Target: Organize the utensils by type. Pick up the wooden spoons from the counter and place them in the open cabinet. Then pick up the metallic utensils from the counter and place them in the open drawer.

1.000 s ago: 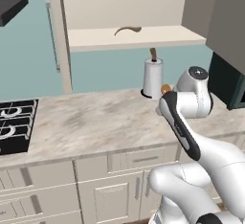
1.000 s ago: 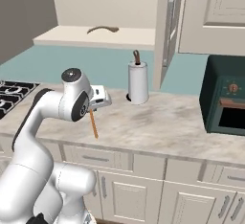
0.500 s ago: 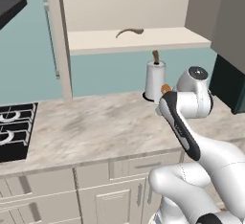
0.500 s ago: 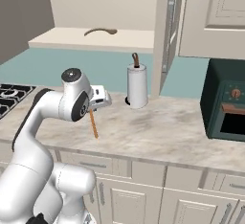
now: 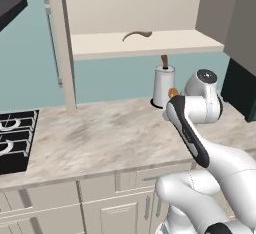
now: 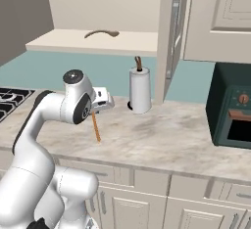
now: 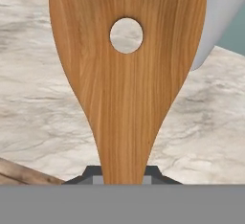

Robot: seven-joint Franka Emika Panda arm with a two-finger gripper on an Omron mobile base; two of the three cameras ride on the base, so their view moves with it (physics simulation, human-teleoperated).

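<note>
- Your pincer [image 6: 100, 106] was clamped on the lighter orange-brown wooden spoon [image 6: 95, 126]; in the right base view the handle hung down from it, tilted, its end just above the surface [image 6: 162, 135].
- In the hand view the spoon's bowl [image 7: 128, 70], pierced by a round hole, hid most of what lay ahead, and the fingertips [image 7: 91, 174] barely showed at its neck.
- In the left base view the arm covered the pincer; you saw just an orange sliver of the spoon [image 5: 173, 92] beside the paper towel roll [image 5: 163, 85].
- The other wooden spoon [image 6: 101, 33] lay on the shelf of the open cabinet [image 6: 73, 44], curved and too small to make out in detail.
- The stove [image 5: 15, 138] was cut off at the left edge.
</note>
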